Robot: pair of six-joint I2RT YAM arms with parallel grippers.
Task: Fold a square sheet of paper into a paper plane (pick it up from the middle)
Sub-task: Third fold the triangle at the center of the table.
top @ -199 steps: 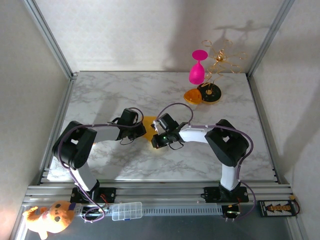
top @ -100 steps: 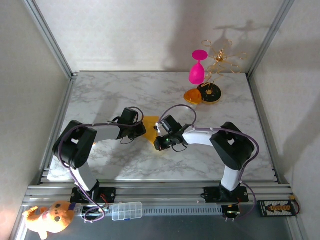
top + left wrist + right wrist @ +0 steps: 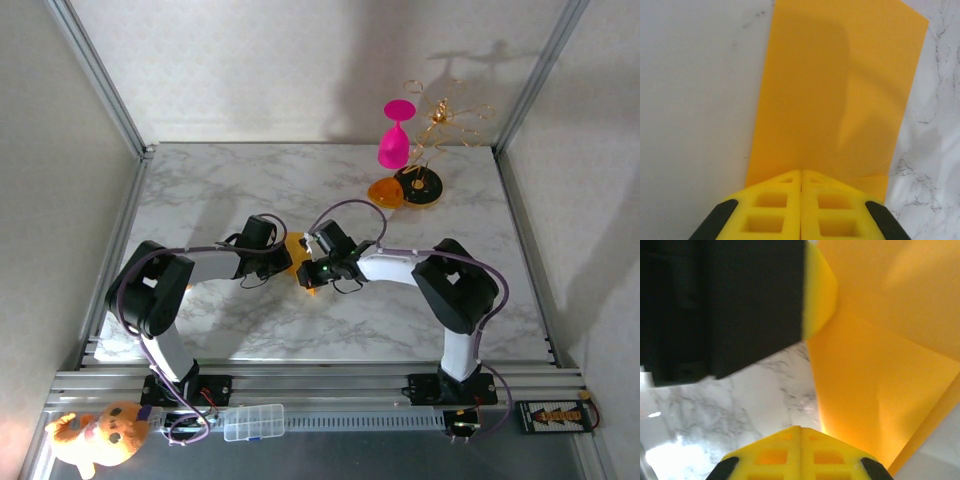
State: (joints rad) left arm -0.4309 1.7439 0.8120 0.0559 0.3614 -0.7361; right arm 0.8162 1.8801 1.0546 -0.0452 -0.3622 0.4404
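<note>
One creased square sheet of paper lay mid-way across the table. The left gripper, jaws pressed together, met its edge; the right gripper, likewise closed, sat just opposite.

pink goblet beside gold wire stand at back right.

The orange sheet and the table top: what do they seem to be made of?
The orange sheet looks like thin matte paper: flat colour, no shine, soft creases. The table top looks like marble or a marble-print laminate: white with grey veins, slightly glossy; I cannot tell which.
</note>
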